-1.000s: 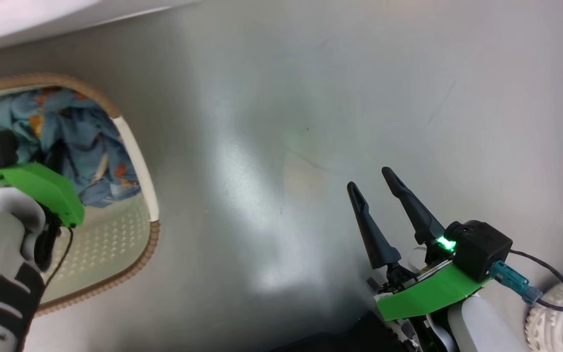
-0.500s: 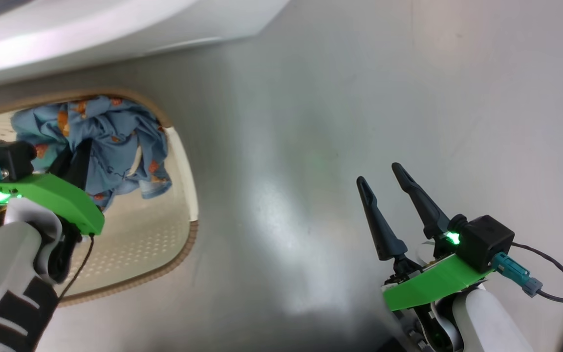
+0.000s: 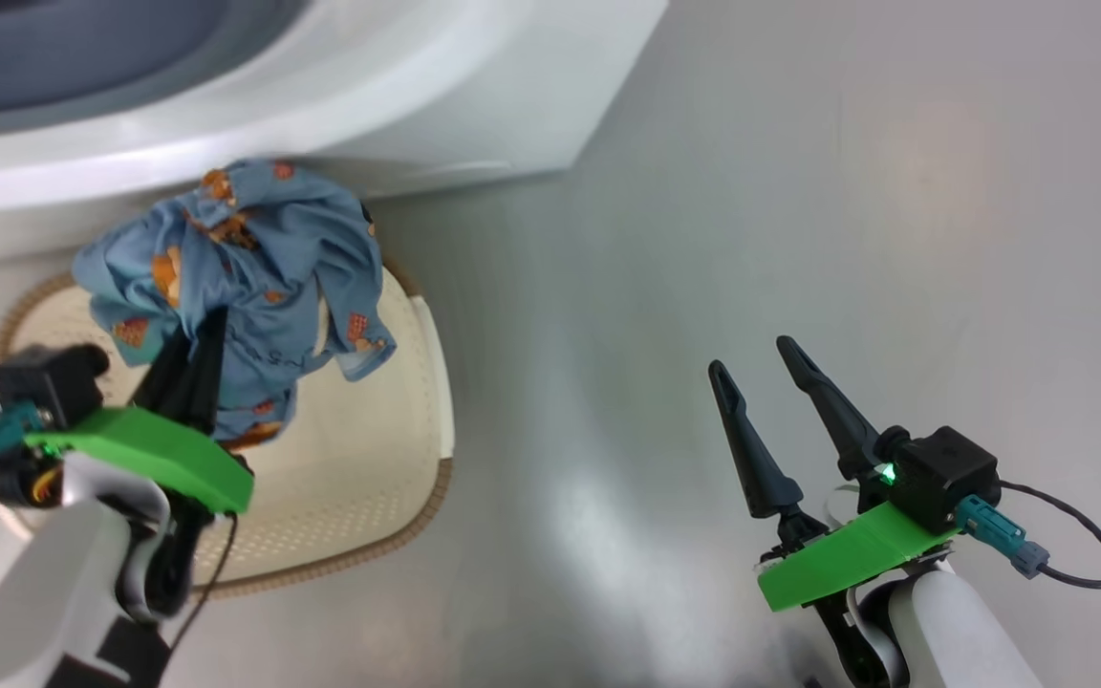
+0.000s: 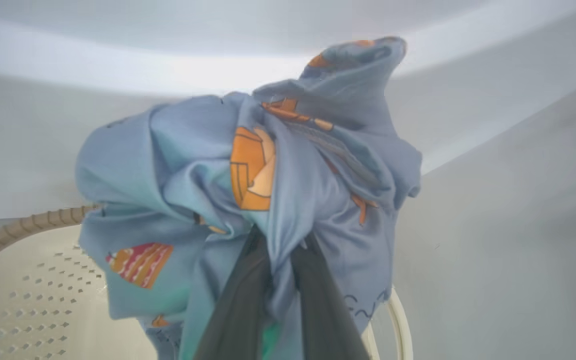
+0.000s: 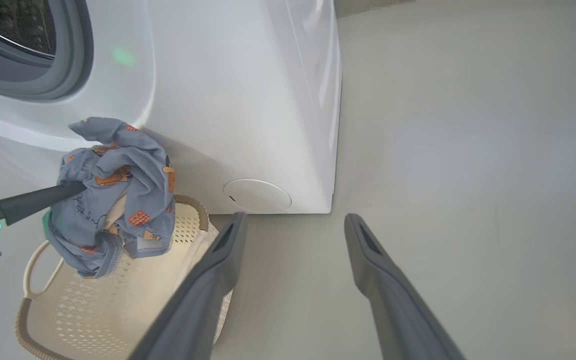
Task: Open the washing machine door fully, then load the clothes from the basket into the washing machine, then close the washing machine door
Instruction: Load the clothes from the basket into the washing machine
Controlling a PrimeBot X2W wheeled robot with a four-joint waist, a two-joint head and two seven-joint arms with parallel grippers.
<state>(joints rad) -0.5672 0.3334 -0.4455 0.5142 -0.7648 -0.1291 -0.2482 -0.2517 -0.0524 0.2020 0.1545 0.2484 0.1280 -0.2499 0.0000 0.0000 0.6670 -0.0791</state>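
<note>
1. Right hand (image 3: 749, 354). Two long dark fingers are spread wide, with nothing between them. It is held over bare grey floor (image 3: 799, 191), well apart from the basket, and is pointed toward the washer's corner. A green bracket (image 3: 847, 564) and a black camera block (image 3: 942, 478) with a cable (image 3: 1086, 564) are mounted behind the fingers.

2. Left hand (image 3: 202, 334). The fingers are pressed nearly together, pinching a fold of the clothes. Their tips are buried in the cloth.

3. Clothes (image 3: 245, 258). One light blue bundle, printed with small orange and brown figures. It is held up by the left hand over the far end of the basket and hangs in front of the washer's lower front, below the opening. Whether the lowest fold touches the basket cannot be told.

4. Basket (image 3: 436, 487). Cream plastic with perforated walls, a brown woven-look rim and a white handle (image 5: 33, 265). It is set on the floor just before the washer, on the robot's left.

5. Washer (image 3: 474, 86). A big white body, stood on the floor beyond the basket. A round filter cap (image 5: 257, 195) is set low on the front, near the corner by the bare floor. In the right wrist view a blue-grey gasket (image 5: 75, 60) is seen around the opening, with a patch of dark perforated drum (image 5: 18, 25) inside it.
</note>
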